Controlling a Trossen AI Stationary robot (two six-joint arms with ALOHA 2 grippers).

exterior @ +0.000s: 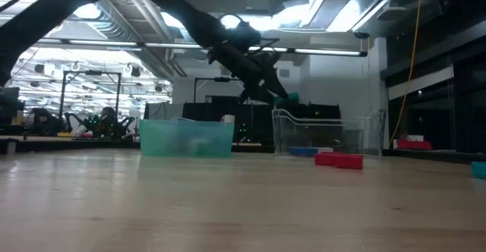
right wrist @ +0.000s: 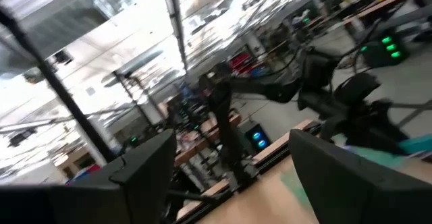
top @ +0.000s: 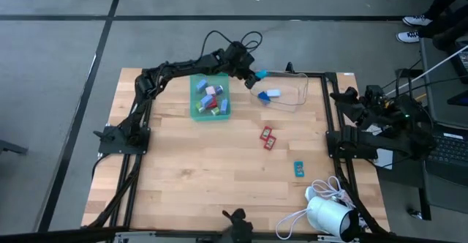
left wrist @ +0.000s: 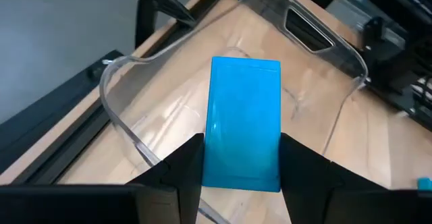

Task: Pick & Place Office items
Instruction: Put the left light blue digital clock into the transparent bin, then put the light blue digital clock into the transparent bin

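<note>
Office items lay scattered in several places: a heap of small coloured pieces (top: 210,99) sat in the teal tray (top: 194,111), two red pieces (top: 268,137) and a teal piece (top: 298,168) lay on the bare wooden table (top: 183,177), and a blue-and-white piece (top: 270,94) rested inside the clear bin (top: 298,100). The left gripper (top: 257,76) hung over the bin's near rim, clamped on a blue piece (left wrist: 245,119). Only the left wrist view showed that grip plainly, the flat blue rectangle pinched between both dark fingers (left wrist: 179,170) above the bin's clear floor. The low view alone showed the gripper raised above the bin's wall (exterior: 326,123), with a red piece (exterior: 339,159) lying in front. The right gripper (top: 344,96) waited at the table's right edge; its own wrist view showed its fingers (right wrist: 145,170) spread wide with nothing between them.
</note>
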